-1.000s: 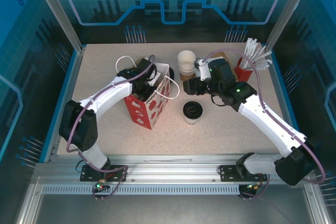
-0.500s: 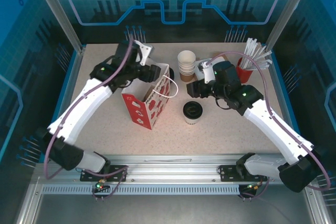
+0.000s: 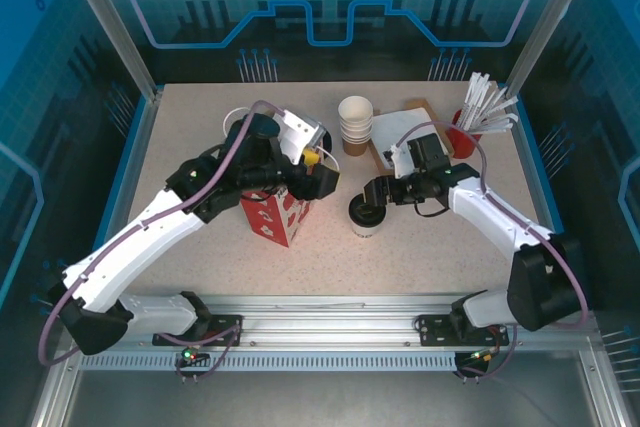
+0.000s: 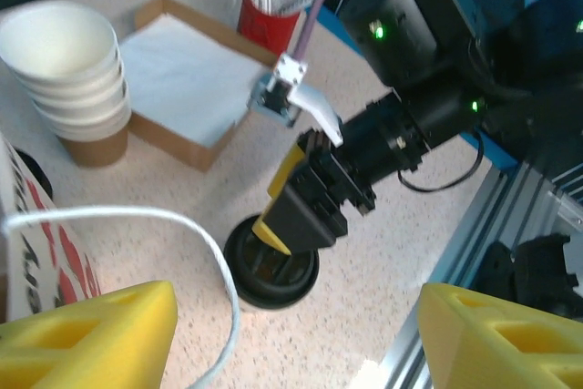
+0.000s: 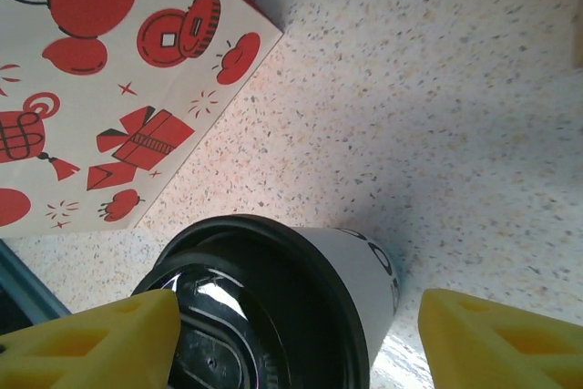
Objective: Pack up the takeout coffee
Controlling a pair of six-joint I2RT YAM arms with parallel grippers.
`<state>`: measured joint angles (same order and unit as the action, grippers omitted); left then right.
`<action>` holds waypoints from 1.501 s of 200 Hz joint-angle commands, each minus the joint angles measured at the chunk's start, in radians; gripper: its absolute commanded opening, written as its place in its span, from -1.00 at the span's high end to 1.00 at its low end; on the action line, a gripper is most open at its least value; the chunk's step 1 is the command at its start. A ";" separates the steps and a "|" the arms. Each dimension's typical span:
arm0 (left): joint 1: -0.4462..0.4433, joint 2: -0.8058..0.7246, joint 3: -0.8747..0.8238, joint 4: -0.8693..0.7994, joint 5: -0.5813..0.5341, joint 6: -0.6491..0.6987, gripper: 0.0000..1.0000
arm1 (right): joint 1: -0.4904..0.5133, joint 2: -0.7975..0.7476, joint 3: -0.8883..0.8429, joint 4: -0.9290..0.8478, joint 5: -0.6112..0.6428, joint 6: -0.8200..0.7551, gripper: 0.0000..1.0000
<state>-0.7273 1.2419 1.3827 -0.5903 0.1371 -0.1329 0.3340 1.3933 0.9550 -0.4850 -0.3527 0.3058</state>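
Note:
The takeout coffee (image 3: 365, 215), a paper cup with a black lid, stands upright on the table right of the red-and-white paper bag (image 3: 272, 213). My right gripper (image 3: 369, 196) is low over it and open. In the right wrist view the coffee (image 5: 282, 312) sits between the yellow fingers (image 5: 510, 339), and the right one stands apart from the cup wall. My left gripper (image 3: 315, 169) hovers open over the bag's right end. In the left wrist view it (image 4: 291, 343) holds nothing, with the bag's white handle (image 4: 196, 230) beside its left finger and the coffee (image 4: 271, 269) beyond.
A stack of lidless paper cups (image 3: 355, 123) stands behind the coffee. A brown tray of napkins (image 3: 400, 130) and a red cup of straws (image 3: 466, 131) sit at the back right. The bag's printed side (image 5: 109, 70) is close to the right gripper.
The left arm rose from the bag's opening to over its right end. The right gripper dropped forward to the coffee lid and opened slightly wider.

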 commanded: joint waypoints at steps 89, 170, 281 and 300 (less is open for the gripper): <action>-0.099 0.046 0.035 -0.109 0.032 0.057 -0.42 | 0.024 0.008 -0.070 0.061 -0.144 -0.022 -0.23; -0.229 0.176 0.075 -0.246 -0.094 0.202 -0.47 | -0.008 -0.118 -0.081 0.036 -0.190 0.017 -0.36; -0.241 0.701 0.479 -0.542 -0.237 0.319 -0.68 | -0.305 -0.411 -0.211 0.023 0.135 0.091 -0.74; -0.235 0.751 0.527 -0.573 -0.242 0.323 -0.70 | -0.305 -0.418 -0.211 0.015 0.141 0.080 -0.77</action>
<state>-0.9657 1.9457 1.8317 -1.0687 -0.0822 0.1608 0.0425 0.9947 0.7509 -0.4522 -0.2550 0.3927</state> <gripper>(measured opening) 0.843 0.877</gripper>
